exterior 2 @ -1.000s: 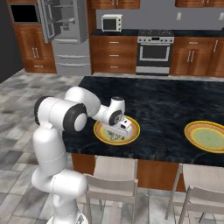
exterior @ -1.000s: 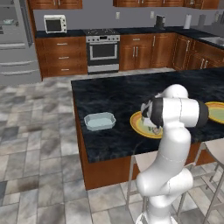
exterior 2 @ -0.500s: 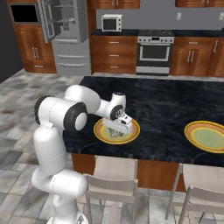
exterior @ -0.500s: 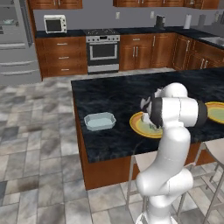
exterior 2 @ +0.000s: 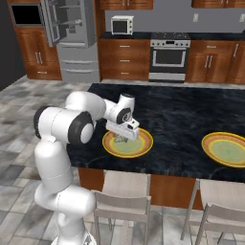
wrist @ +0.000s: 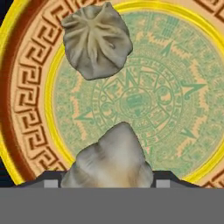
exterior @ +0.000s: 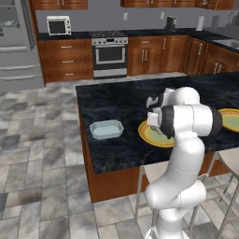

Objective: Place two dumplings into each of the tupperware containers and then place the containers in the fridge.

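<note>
1. A dark marble island [exterior: 116, 102] stands on a grey tiled floor [exterior: 42, 154], with wood cabinets, an oven [exterior: 110, 53] and a microwave [exterior: 58, 25] along the back wall.
2. The fridge [exterior 2: 69, 38] is at the far left; the right base view shows its upper doors open onto grey shelves.
3. The left base view shows one tupperware container [exterior: 107, 129], empty, on the island just left of the near plate [exterior: 148, 135]. A second plate [exterior 2: 225, 148] lies well to the right.
4. The gripper [exterior 2: 123, 139] is raised over the near plate.
5. The hand view shows two dumplings, one on that plate and one held above it: one dumpling [wrist: 97, 39] lies free near the rim; the other dumpling [wrist: 111, 159] sits between the finger tips [wrist: 49, 180], which flank it on both sides, pinching it.
</note>
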Available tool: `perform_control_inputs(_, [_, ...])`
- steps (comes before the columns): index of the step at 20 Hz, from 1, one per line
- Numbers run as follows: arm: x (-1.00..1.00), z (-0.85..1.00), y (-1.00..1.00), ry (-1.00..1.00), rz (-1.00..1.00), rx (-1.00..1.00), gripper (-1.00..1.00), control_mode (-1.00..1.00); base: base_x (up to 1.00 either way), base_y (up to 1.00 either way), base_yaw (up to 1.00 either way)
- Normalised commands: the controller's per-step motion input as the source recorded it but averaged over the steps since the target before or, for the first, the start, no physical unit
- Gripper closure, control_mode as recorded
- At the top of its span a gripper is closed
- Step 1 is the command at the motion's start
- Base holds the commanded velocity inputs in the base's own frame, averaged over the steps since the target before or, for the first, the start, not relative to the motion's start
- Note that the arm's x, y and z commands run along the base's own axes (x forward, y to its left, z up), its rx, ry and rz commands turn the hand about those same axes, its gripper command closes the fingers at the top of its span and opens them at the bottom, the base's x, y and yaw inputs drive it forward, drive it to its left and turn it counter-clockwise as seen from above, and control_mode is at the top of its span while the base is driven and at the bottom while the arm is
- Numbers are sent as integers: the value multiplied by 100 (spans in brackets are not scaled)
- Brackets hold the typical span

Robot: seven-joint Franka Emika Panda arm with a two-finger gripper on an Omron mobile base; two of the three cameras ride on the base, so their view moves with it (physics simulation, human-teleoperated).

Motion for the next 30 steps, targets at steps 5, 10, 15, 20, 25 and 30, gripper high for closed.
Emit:
perform_control_inputs(5, [25, 17, 75, -2, 9, 6, 100, -100, 0, 0, 0])
perform_control_inputs(10, [28, 23, 92, 0, 8, 0, 100, -100, 0, 0, 0])
perform_control_inputs(15, [25, 22, 93, 1, 7, 0, 100, -100, 0, 0, 0])
perform_control_inputs(20, [43, 12, 72, 5, 2, 0, 100, -100, 0, 0, 0])
perform_control_inputs(25, [36, 4, 72, 6, 0, -2, 100, -100, 0, 0, 0])
perform_control_inputs(30, [2, -2, 60, 10, 0, -6, 100, -100, 0, 0, 0])
